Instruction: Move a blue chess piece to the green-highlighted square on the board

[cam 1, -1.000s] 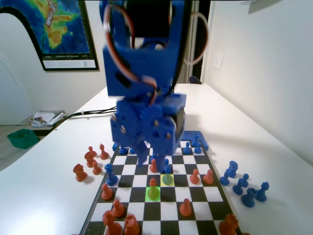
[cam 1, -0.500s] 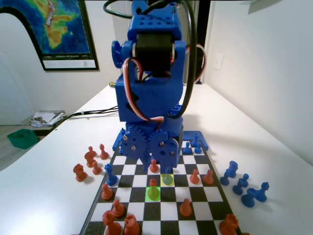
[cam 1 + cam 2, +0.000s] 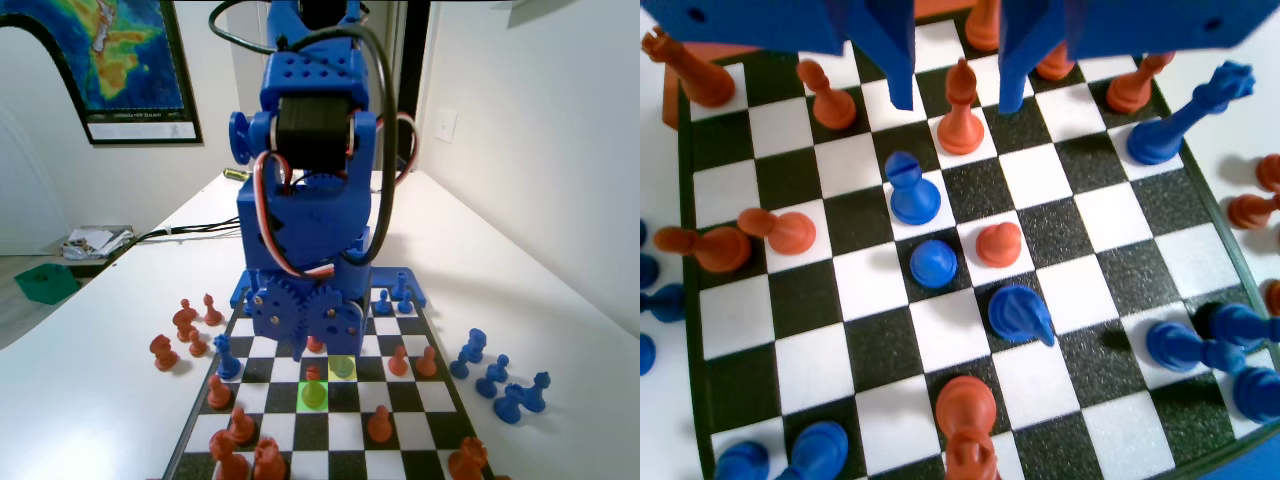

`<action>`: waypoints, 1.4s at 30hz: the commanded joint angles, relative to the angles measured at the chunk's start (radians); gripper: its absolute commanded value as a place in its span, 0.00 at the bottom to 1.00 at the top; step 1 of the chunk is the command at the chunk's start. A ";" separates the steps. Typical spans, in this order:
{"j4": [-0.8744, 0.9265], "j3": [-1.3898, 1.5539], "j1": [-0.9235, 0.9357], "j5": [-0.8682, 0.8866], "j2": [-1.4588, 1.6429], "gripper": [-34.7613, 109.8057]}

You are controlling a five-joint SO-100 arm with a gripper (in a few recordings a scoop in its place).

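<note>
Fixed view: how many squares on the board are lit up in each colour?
green-highlighted square: 1
yellow-highlighted square: 1
Total on the board: 2

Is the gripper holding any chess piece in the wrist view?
No, the gripper is open, with a red-orange piece standing free between its jaws.
</note>
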 commanded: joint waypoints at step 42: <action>-0.018 -0.141 0.034 -0.081 -0.104 0.29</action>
